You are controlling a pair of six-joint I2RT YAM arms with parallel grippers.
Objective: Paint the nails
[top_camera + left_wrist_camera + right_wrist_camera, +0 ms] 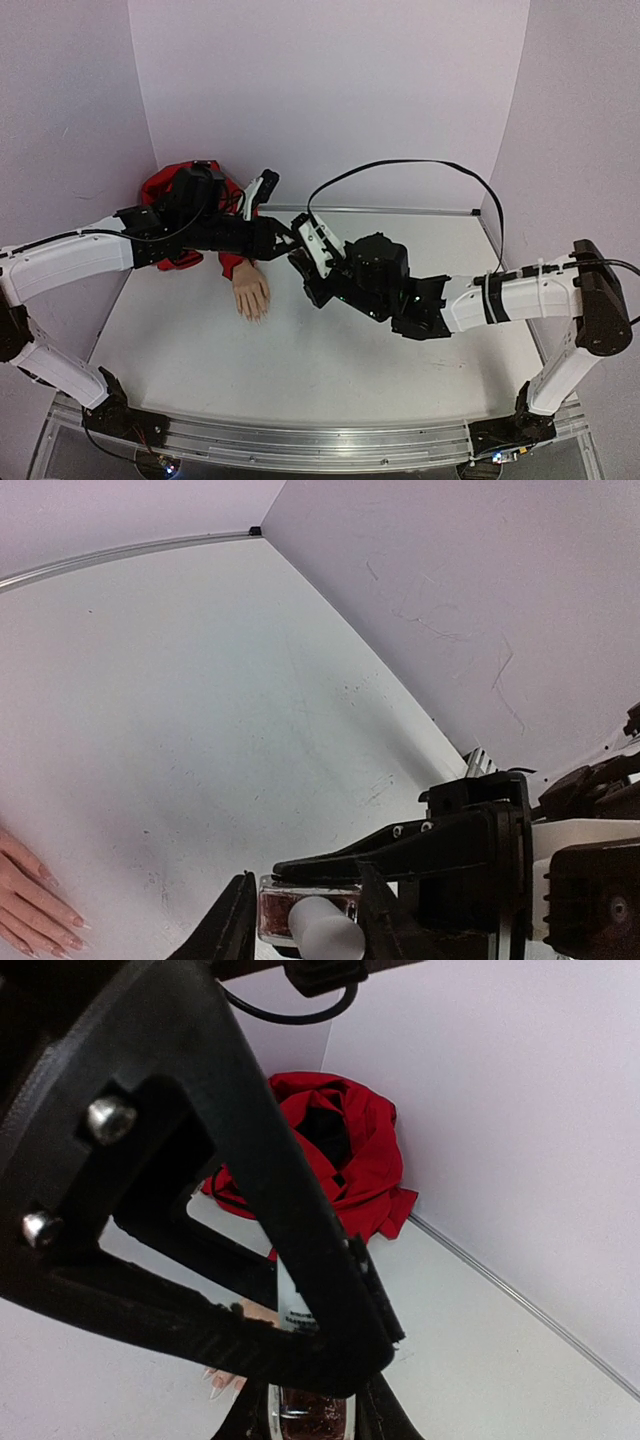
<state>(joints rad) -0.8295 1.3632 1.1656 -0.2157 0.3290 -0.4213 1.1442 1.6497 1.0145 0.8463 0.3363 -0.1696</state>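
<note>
The mannequin hand (pixel 252 292) lies palm down on the table, its red sleeve (pixel 165 195) bunched in the back left corner. Its pale nails (pixel 76 920) show at the left wrist view's lower left edge. Both grippers meet just right of the hand. My right gripper (pixel 312 1422) is shut on the glass polish bottle (pixel 312 1415), which is held off the table. My left gripper (pixel 310 920) has a finger on either side of the bottle's white cap (pixel 325 932), with a gap showing on one side of the cap.
White walls close in the table at the back and both sides, with a metal strip (pixel 400 210) along the back edge. The red sleeve (pixel 350 1150) fills the corner behind the hand. The right arm's black cable (pixel 420 165) loops above the table.
</note>
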